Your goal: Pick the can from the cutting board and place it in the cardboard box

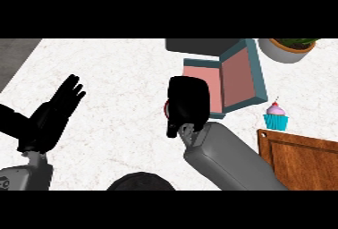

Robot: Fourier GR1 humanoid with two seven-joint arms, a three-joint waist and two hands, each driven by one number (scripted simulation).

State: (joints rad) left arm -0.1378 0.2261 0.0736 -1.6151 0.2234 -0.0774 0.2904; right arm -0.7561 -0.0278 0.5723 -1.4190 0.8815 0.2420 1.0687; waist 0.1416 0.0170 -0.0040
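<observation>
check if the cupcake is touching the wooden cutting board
Apart. The head view shows a strip of white counter between the cupcake and the cutting board's top edge.

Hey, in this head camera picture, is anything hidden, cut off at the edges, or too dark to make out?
Head view: the right hand is a flat black shape with no finger detail, covering nearly all of the can, only a red sliver showing; the cutting board and plant pot are cut by the frame edges; the box reads clearly.
</observation>
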